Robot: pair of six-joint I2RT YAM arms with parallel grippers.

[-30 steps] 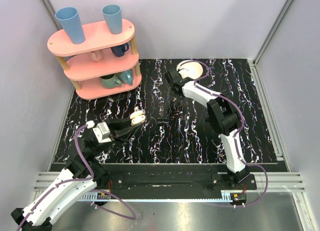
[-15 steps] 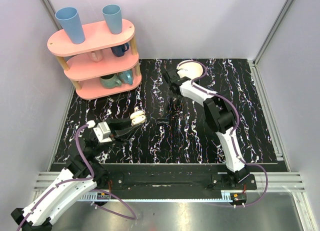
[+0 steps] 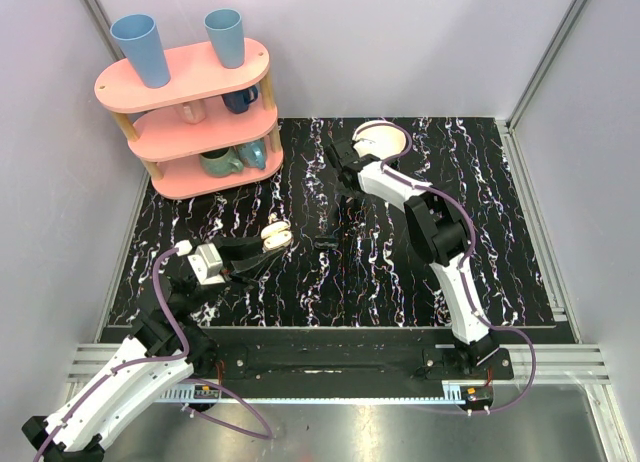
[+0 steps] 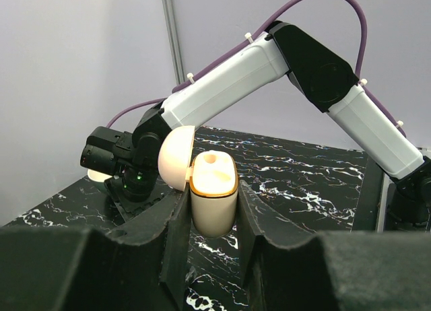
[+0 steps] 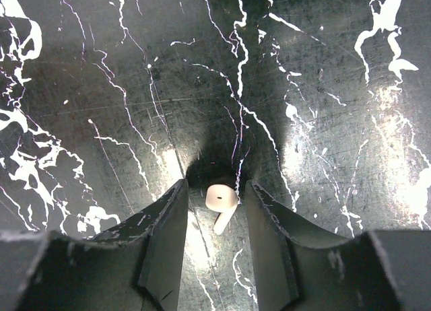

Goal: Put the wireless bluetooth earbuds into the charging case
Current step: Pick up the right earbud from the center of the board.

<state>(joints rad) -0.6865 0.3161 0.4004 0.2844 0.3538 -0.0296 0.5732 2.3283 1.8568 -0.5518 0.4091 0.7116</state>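
Observation:
My left gripper [image 4: 210, 213] is shut on the charging case [image 4: 214, 196], a cream case held upright with its lid hinged open to the left. In the top view the charging case [image 3: 276, 233] hangs left of the table's middle, at the left gripper [image 3: 266, 244]. One earbud [image 5: 221, 200], small and whitish with a short stem, lies on the black marbled table. My right gripper [image 5: 214, 193] is open and points straight down over it, one finger on each side with a gap to both. In the top view the right gripper [image 3: 349, 189] hides this earbud.
A white bowl [image 3: 388, 136] stands just behind the right wrist. A small black object [image 3: 324, 243] lies near the table's middle. A pink three-tier shelf [image 3: 190, 117] with blue cups stands at the back left. Grey walls close in the table.
The right arm's wrist and elbow have shifted slightly to the left above the table. The left arm and the case have stayed where they were.

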